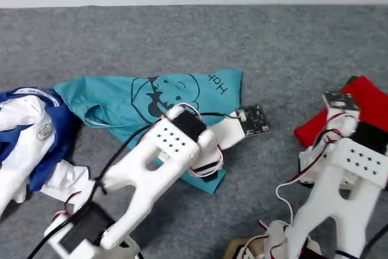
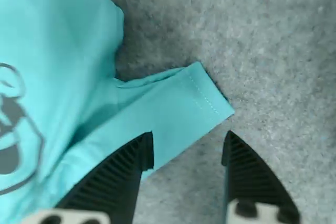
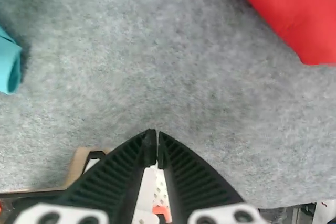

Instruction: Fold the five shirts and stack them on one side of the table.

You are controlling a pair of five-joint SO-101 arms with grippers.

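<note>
The teal shirt (image 1: 151,98) lay spread mid-table on the grey felt (image 1: 273,40), with the left arm's body hiding its near edge in the high view. The left gripper (image 2: 186,148) hung released over a hemmed corner of it. The right gripper (image 3: 157,142), clenched on nothing, hovered over felt between that shirt and the red shirt (image 3: 294,9). A blue-and-white shirt (image 1: 27,134) lay bunched at the left.
</note>
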